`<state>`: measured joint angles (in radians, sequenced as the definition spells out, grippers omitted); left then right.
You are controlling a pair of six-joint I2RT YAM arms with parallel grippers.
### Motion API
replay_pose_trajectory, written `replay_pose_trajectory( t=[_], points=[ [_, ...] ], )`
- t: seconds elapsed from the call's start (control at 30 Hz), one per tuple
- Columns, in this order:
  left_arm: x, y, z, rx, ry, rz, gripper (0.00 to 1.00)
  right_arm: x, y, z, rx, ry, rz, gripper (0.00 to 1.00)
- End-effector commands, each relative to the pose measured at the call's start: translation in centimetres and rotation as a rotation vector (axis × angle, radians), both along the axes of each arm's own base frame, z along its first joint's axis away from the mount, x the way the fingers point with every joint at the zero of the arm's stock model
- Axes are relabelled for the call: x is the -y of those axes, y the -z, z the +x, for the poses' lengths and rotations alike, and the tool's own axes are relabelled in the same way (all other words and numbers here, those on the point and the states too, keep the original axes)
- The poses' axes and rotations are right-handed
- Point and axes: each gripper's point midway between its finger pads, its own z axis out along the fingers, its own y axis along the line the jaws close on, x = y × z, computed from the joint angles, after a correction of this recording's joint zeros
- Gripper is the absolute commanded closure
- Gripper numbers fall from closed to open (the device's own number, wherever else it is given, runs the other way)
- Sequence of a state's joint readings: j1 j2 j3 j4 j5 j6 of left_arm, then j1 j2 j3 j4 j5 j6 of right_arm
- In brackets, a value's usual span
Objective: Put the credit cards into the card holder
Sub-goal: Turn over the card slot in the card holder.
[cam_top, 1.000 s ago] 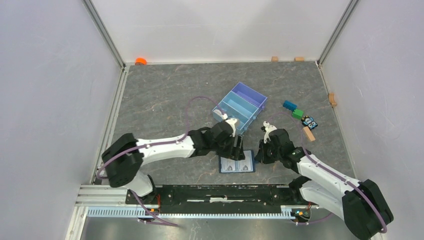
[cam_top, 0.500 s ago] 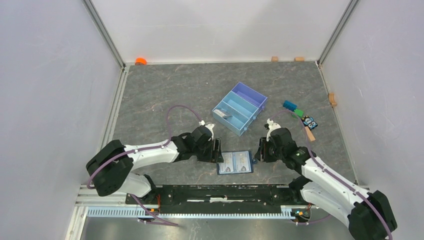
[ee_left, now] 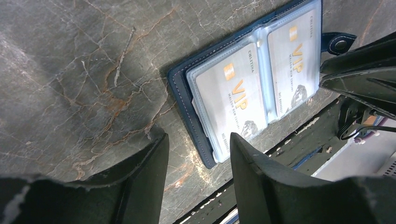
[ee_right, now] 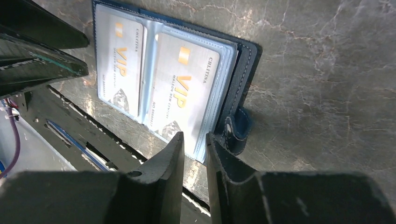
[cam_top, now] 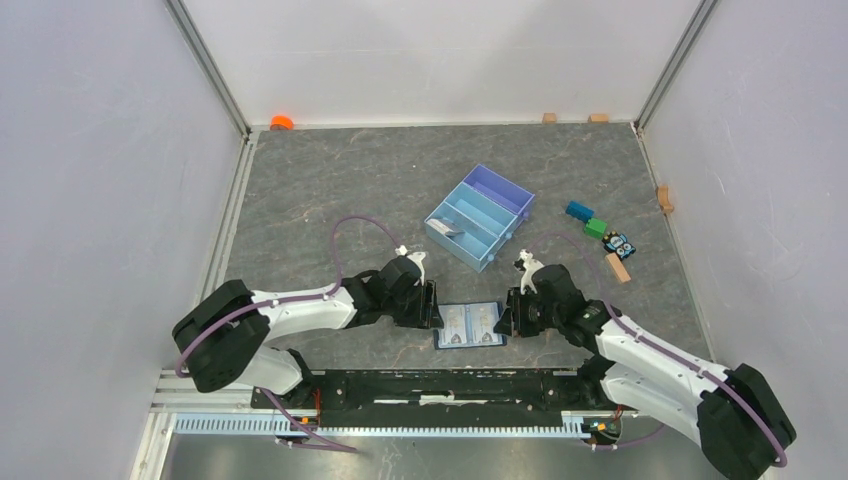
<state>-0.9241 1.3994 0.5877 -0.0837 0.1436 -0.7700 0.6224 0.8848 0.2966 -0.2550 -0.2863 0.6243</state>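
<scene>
As it lies open, card holder (cam_top: pixel 470 325) runs L-R, tab (ee_right: pixel 236 130) rightward.

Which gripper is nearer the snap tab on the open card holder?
Right. The right gripper sits beside the snap tab; the left gripper is at the opposite edge of the navy-blue folding card holder.
</scene>
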Motion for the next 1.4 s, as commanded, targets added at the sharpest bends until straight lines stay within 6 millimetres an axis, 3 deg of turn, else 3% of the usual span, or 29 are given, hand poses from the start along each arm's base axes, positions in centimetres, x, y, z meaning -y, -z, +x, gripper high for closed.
replay_pose_trajectory(
  t=[0.0, 0.33, 0.6, 0.9, 1.23, 1.37],
  points=[
    [0.4, 0.2, 0.0, -0.014, -0.015, -0.022, 0.43, -0.8, -0.1, 0.2, 0.012, -0.012, 0.031, 0.73],
    [0.4, 1.2, -0.4, -0.039, -0.010, -0.021, 0.51, -0.9, 1.3, -0.5, -0.024, 0.001, 0.057, 0.77],
    [0.1, 2.0, -0.7, -0.059, -0.012, -0.005, 0.60, -1.9, -0.3, 0.0, -0.004, 0.011, 0.135, 0.82],
    [0.0, 2.1, -0.8, -0.064, -0.010, -0.002, 0.61, -2.5, -2.1, 0.5, 0.029, 0.012, 0.179, 0.84],
    [0.2, 1.8, -0.6, -0.056, -0.013, -0.009, 0.61, -1.5, -3.5, 1.8, 0.082, 0.035, 0.087, 0.80],
    [0.5, 1.5, -0.4, -0.051, -0.011, -0.017, 0.61, -2.0, -4.2, 2.0, 0.091, 0.024, 0.102, 0.79]
  ],
)
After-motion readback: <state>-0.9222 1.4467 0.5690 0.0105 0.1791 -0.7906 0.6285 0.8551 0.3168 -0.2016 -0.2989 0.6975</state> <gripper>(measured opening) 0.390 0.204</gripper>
